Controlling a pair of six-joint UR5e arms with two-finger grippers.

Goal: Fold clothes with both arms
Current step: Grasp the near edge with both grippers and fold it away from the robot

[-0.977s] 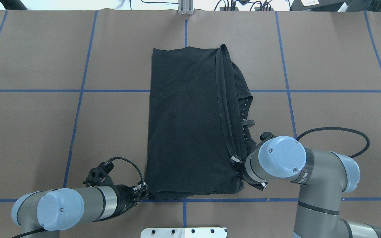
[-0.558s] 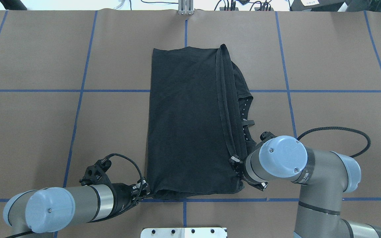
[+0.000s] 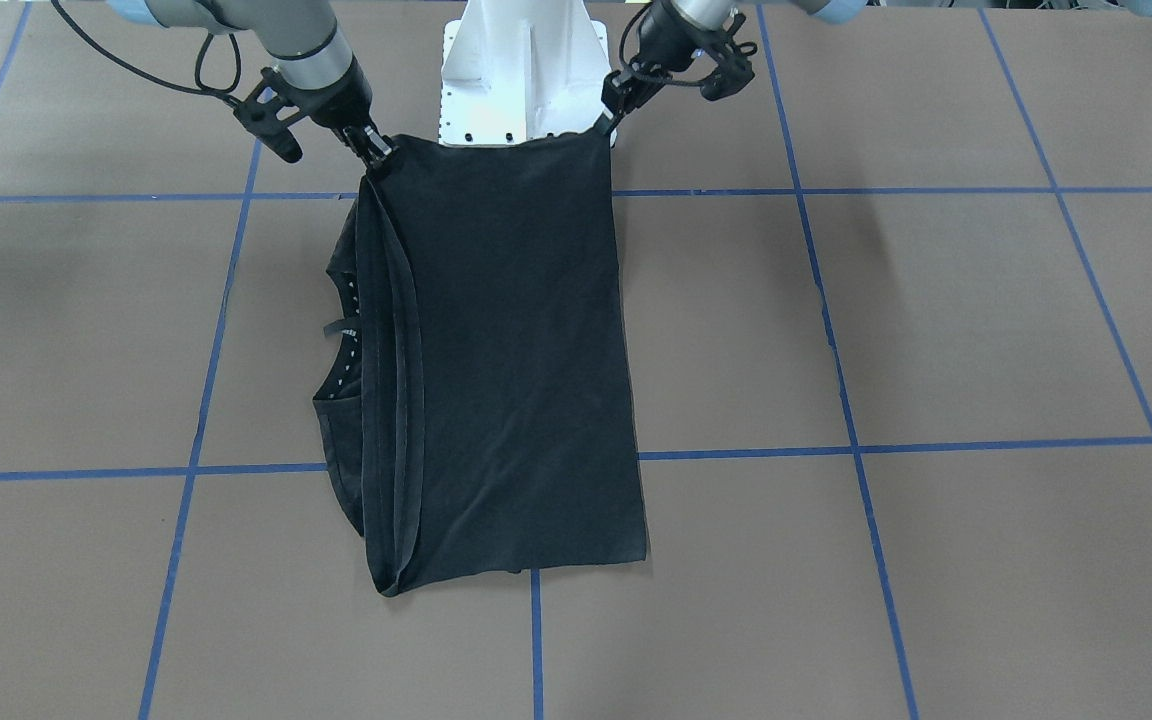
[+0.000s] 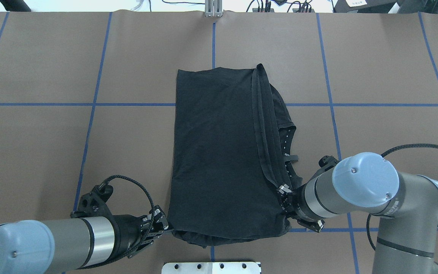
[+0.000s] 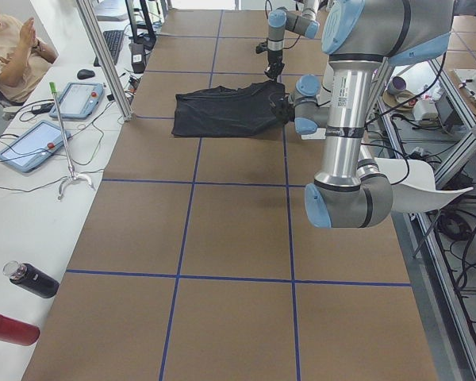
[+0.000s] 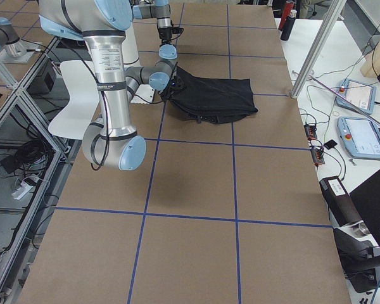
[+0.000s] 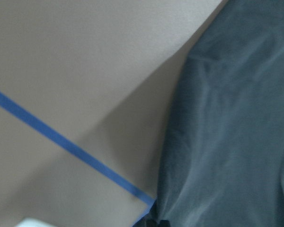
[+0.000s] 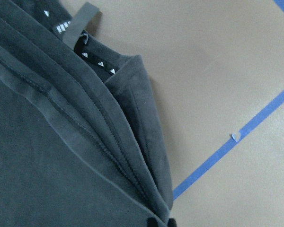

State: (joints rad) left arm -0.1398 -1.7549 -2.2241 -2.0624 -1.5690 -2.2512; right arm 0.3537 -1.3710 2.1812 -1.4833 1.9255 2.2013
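The black T-shirt (image 4: 219, 152) lies folded into a long strip on the brown table, its collar (image 4: 285, 140) with small white marks sticking out on the right. My left gripper (image 4: 164, 227) is shut on the near left corner. The right gripper (image 4: 285, 198) is shut on the near right corner, where the folded hems meet. In the front-facing view the T-shirt (image 3: 506, 360) hangs taut between the left gripper (image 3: 604, 125) and the right gripper (image 3: 376, 155), with its near edge raised. Both wrist views show only dark cloth (image 7: 227, 118) (image 8: 47, 156) over the table. No print shows.
The white pedestal base (image 4: 211, 267) sits just behind the shirt's near edge. Blue tape lines (image 4: 93, 104) grid the table. In the left side view a person (image 5: 16, 48), tablets (image 5: 32, 143) and bottles (image 5: 32, 279) are along a side bench.
Both arms have risen, lifting the near edge of the shirt with them. Its far edge has slid nearer and the near edge now hangs taut between the grippers.
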